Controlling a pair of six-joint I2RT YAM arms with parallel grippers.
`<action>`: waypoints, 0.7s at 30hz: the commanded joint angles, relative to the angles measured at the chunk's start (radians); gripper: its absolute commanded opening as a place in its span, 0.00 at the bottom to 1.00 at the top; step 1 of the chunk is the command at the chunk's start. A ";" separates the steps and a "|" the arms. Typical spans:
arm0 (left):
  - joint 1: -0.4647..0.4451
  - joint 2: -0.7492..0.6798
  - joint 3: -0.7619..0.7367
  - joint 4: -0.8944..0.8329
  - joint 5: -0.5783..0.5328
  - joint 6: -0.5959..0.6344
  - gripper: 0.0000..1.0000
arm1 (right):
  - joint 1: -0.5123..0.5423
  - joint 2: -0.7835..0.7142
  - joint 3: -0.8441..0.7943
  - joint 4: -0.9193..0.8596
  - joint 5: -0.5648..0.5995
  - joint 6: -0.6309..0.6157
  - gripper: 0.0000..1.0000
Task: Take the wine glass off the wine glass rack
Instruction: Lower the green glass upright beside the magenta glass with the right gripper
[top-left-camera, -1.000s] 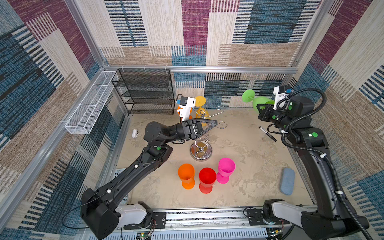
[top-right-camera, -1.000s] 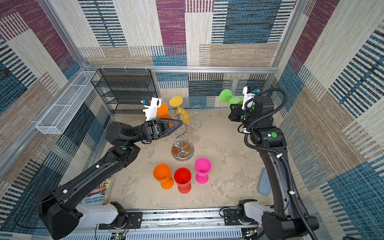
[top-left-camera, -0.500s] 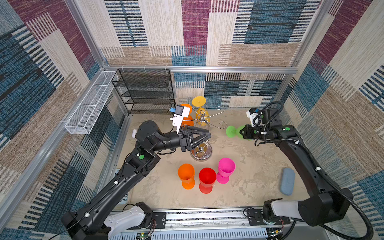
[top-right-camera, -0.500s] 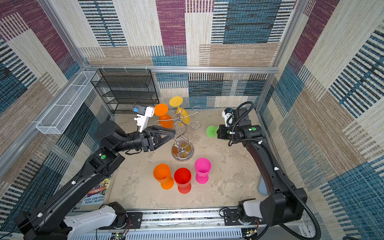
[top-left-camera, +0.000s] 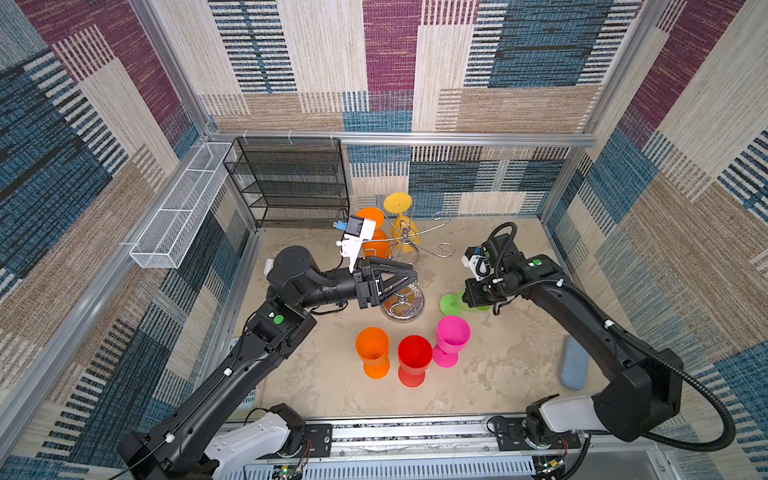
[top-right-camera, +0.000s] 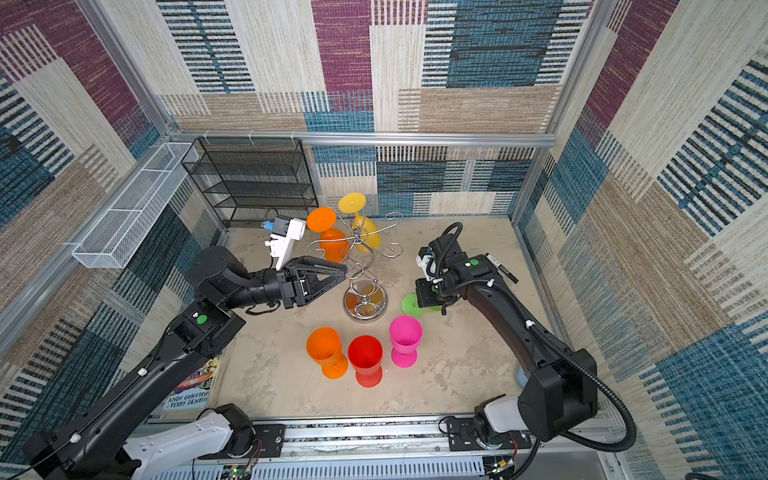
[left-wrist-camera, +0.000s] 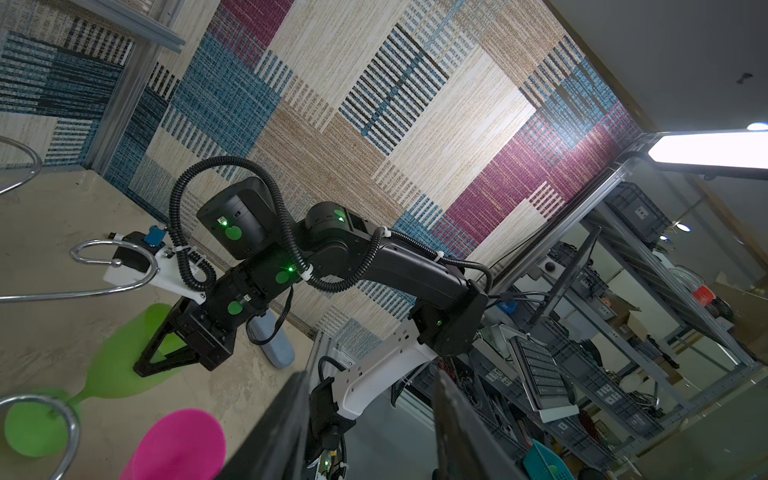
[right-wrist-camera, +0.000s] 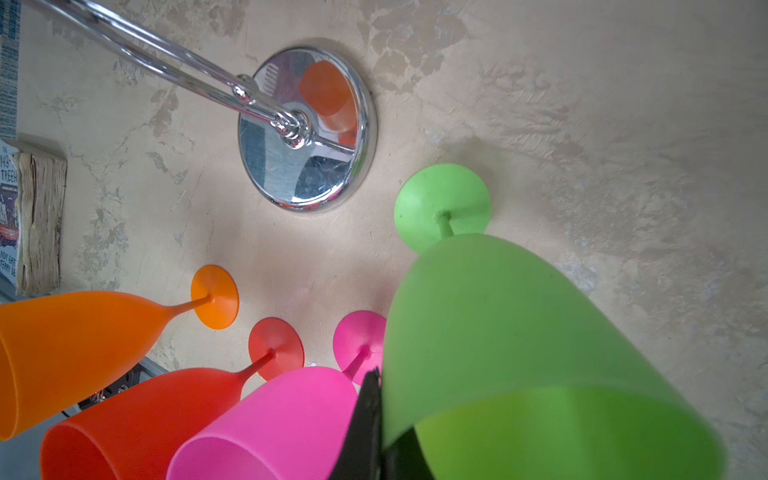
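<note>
A green wine glass (right-wrist-camera: 519, 332), off the wine glass rack (top-right-camera: 365, 309), stands upright just beside the rack's mirrored base, its bowl rim pinched in the closed right tool (top-left-camera: 478, 296). The left tool (top-right-camera: 345, 273) hangs part-open and empty by the rack's stem. Three upright glasses (top-left-camera: 414, 357) stand near on the table (top-left-camera: 519, 365).

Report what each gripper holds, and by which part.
Right gripper pinches the green wine glass by its bowl wall at the rim. Left gripper holds nothing.

Three glasses (top-left-camera: 414, 357) stand before the wine glass rack (top-left-camera: 405, 312), a fourth glass (top-left-camera: 450, 304) right of its base.
</note>
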 joint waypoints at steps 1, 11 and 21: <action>0.004 -0.008 -0.012 0.015 -0.012 0.019 0.50 | 0.013 0.006 0.003 -0.029 0.023 0.003 0.00; 0.014 -0.012 -0.027 0.024 0.003 0.015 0.50 | 0.035 0.068 0.032 -0.033 0.042 0.001 0.00; 0.020 -0.013 -0.054 0.063 0.006 -0.010 0.50 | 0.047 0.100 0.087 -0.050 0.050 -0.005 0.10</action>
